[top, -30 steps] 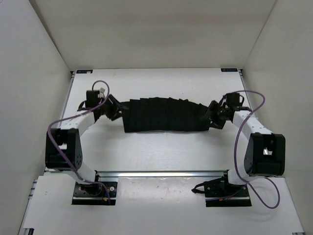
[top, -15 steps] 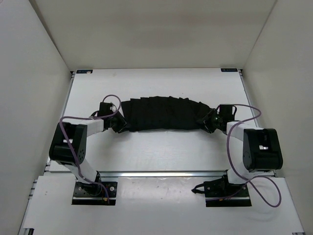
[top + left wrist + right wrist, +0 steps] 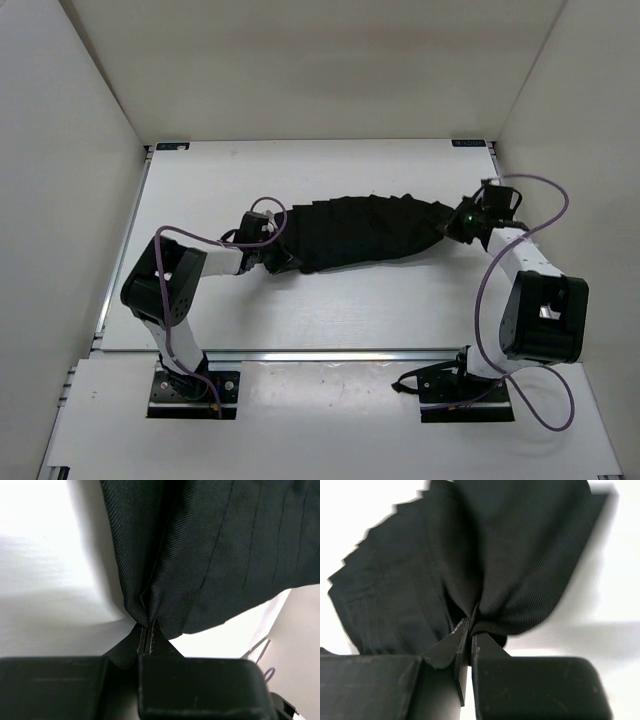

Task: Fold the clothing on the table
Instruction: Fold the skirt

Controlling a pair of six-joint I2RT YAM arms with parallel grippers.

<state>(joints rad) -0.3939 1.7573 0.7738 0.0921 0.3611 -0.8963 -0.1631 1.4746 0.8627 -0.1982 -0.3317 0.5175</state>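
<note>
The clothing (image 3: 365, 232) is pinched at both ends, by the left fingers (image 3: 127, 649) and the right fingers (image 3: 489, 649), so that it can be carried over the desk (image 3: 300, 312) for folding.

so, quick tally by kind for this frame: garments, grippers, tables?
clothing, black: 1
grippers, both shut on the clothing: 2 (left gripper, right gripper)
table, white: 1
Total: 4

The matte white table (image 3: 320, 305), edged with thin metal rails, carries a black pleated garment (image 3: 370, 228) lying in a long bunched band across its middle, the right end farther back.
</note>
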